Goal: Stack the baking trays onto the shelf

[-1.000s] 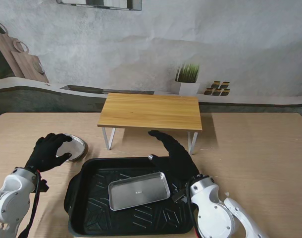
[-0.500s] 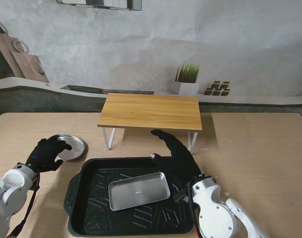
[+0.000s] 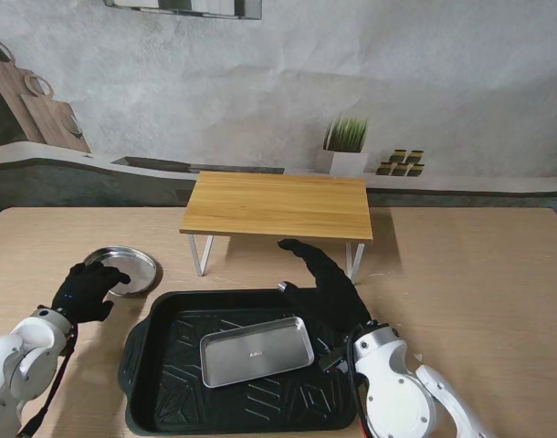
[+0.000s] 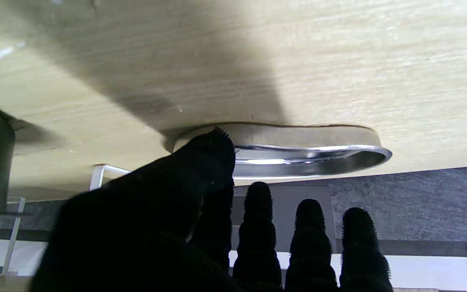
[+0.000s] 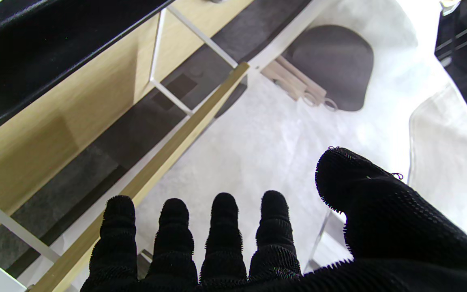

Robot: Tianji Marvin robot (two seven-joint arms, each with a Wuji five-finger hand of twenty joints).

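Round tray waiting on the table, left hand reaching for its near rim

The round metal tray [image 3: 123,270] is lying flat on the table [image 3: 461,292], left of the big black tray [image 3: 151,360], which is holding a small rectangular steel tray [image 3: 257,350]; the wooden shelf [image 3: 278,204] is standing farther from me with nothing on its top. The left hand [image 3: 89,290] is hovering at the round tray's near edge, fingers [image 4: 258,211] apart and grasping nothing. The right hand [image 3: 324,283] is also released, spread between the black tray and the shelf. Judging by this, the pick-up is beginning; next the left hand needs a thumb-and-finger pinch on that thin rim.
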